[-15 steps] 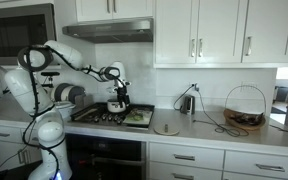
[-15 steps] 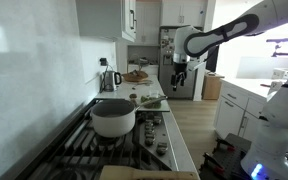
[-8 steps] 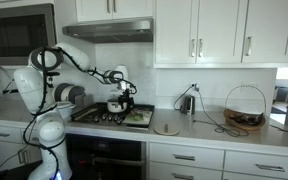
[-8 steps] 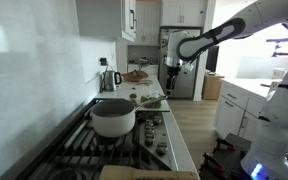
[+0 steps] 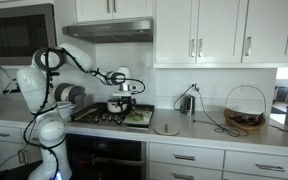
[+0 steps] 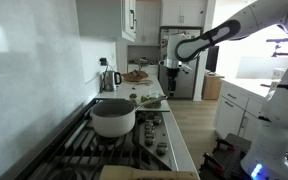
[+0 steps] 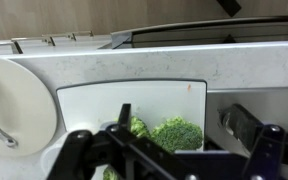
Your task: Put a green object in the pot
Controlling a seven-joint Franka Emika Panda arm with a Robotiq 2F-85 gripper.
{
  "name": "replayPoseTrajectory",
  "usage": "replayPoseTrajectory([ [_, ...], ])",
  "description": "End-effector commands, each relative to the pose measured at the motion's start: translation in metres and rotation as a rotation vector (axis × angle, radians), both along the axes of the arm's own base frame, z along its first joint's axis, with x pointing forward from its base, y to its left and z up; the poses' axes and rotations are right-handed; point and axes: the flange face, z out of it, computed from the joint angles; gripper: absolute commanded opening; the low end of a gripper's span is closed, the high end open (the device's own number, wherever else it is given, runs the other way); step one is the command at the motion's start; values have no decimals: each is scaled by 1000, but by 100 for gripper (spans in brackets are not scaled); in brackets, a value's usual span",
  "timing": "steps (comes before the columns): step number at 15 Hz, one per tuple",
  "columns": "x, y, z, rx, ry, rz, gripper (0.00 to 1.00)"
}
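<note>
The whitish pot [image 6: 113, 118] with a dark rim stands on the stove; it also shows in an exterior view [image 5: 115, 105]. Green broccoli pieces lie on a white cutting board [image 7: 94, 100] next to the stove. In the wrist view a large floret [image 7: 176, 133] lies between my fingers and a smaller one [image 7: 136, 127] sits to its left. My gripper [image 7: 172, 152] is open and empty, hovering above the board [image 5: 139, 117]. In one exterior view the gripper [image 5: 128, 92] [image 6: 169, 72] hangs above the board, beyond the pot.
A white round lid [image 7: 14, 100] lies on the counter next to the board. A kettle [image 5: 187, 103], a wire basket [image 5: 244, 108] and cables are further along the counter.
My gripper has moved a little down and sideways above the cutting board. It stays open.
</note>
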Motion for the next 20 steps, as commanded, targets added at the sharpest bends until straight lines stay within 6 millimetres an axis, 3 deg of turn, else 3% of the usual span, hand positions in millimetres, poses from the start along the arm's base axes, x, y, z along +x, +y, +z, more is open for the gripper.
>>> replayPoseTrajectory([
  [1,15,6,1,19,12,130,100],
  [11,48,31,-25,73,58,316,100],
  [20,74,42,-50,95,100,363,100],
])
